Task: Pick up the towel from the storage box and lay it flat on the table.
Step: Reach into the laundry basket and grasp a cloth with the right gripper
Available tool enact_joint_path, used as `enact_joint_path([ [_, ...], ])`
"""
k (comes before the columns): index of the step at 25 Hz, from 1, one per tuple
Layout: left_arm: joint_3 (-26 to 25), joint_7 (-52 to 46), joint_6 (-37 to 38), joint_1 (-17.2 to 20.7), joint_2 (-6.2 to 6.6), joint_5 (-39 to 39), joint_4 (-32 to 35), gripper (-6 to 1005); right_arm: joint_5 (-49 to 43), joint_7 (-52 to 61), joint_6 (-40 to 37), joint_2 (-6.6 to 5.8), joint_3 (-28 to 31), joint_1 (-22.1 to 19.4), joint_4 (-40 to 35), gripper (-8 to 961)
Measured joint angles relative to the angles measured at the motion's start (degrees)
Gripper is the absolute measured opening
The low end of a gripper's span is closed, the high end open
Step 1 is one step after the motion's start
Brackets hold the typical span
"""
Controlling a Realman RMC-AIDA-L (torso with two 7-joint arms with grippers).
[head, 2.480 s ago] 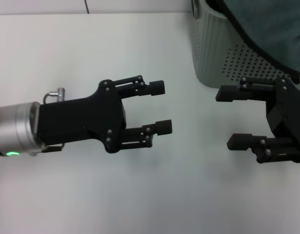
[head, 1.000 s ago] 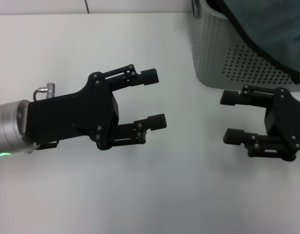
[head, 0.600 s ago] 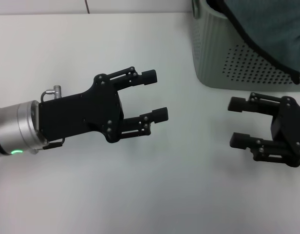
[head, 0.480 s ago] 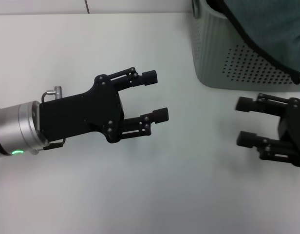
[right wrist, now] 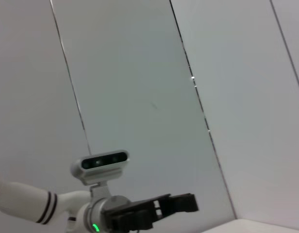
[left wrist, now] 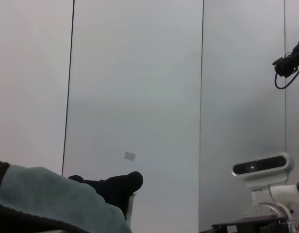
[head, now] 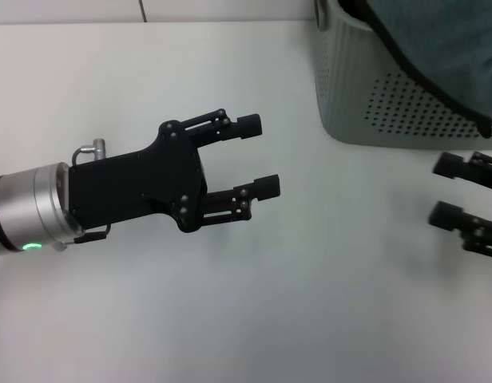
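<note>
The towel (head: 442, 40) shows its teal-grey side and black stitched border, draped over the rim of the storage box (head: 366, 96), a pale grey-green perforated basket at the table's far right. A corner of the towel (left wrist: 47, 204) also appears in the left wrist view. My left gripper (head: 260, 155) hovers open over the middle of the white table (head: 230, 303), well left of the box, nothing between its fingers. My right gripper (head: 446, 191) is open at the right edge of the head view, just in front of the box, mostly cut off. The right wrist view shows the left gripper (right wrist: 186, 204) far off.
A wall of pale panels fills both wrist views. The right arm's wrist camera is visible in the left wrist view, and the left arm's wrist camera (right wrist: 100, 162) in the right wrist view.
My right gripper has slid steadily to the right, now partly out of the head view. The left gripper lifted slightly, then settled near its earlier spot, still open.
</note>
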Motion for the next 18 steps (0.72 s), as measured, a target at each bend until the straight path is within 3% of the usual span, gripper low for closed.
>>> enact_joint_path([
  [9, 0.1, -1.0, 0.2, 0.1, 0.0, 0.3, -0.3, 745, -3.5, -0.3, 0.3, 1.08, -1.6, 6.2, 0.7, 695],
  [18, 0.1, -1.0, 0.3, 0.5, 0.0, 0.3, -0.9, 745, -4.1, -0.3, 0.5, 1.13, -1.9, 8.1, 0.7, 695],
])
